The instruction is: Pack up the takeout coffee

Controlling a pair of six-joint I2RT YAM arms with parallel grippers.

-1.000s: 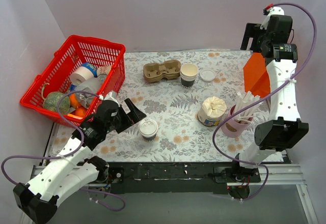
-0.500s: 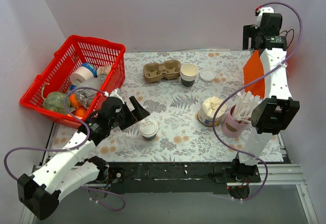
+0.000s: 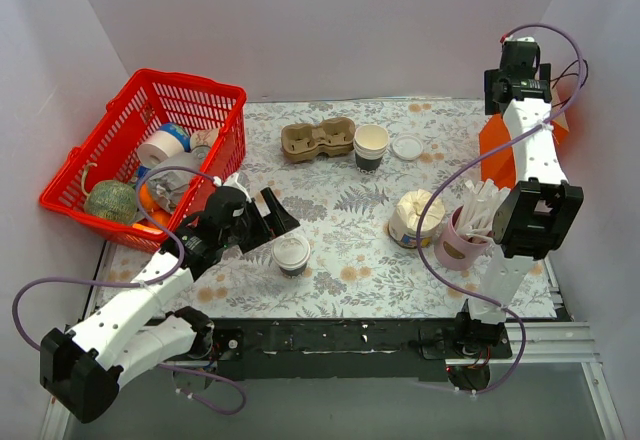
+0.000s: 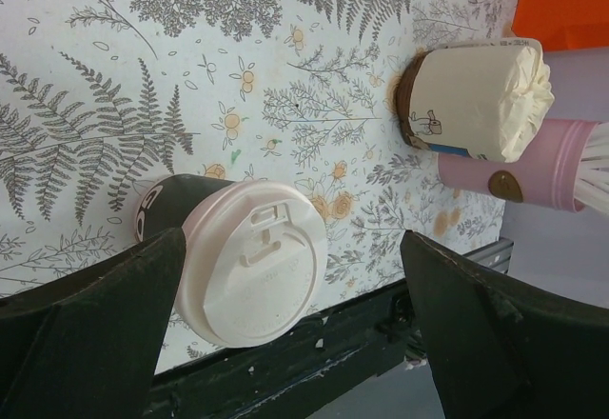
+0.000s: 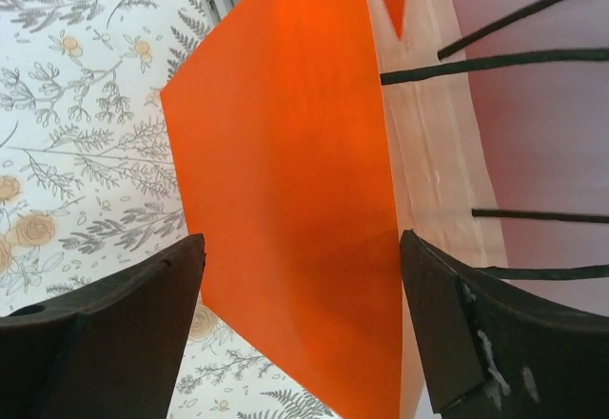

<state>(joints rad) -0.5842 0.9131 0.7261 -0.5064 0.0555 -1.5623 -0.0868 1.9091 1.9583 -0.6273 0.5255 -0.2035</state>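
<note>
White-lidded takeout coffee (image 3: 291, 253) upright on table (image 3: 340, 210), nr front edge, w/ L hand (image 4: 290, 246) spread close by; contact unclear, not lifted. R hand (image 5: 300, 248) spread too, empty, over orange paper bag (image 3: 497, 148) at far right. Prob. early stage: grasp, carry, pack all left to do.

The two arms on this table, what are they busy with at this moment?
The left gripper is open and hangs close to the takeout coffee, which stands upright with its lid on near the front of the table. It does not grip the cup yet. The right gripper, also open, hovers over the orange paper bag at the far right. Nothing is packed yet.
</note>
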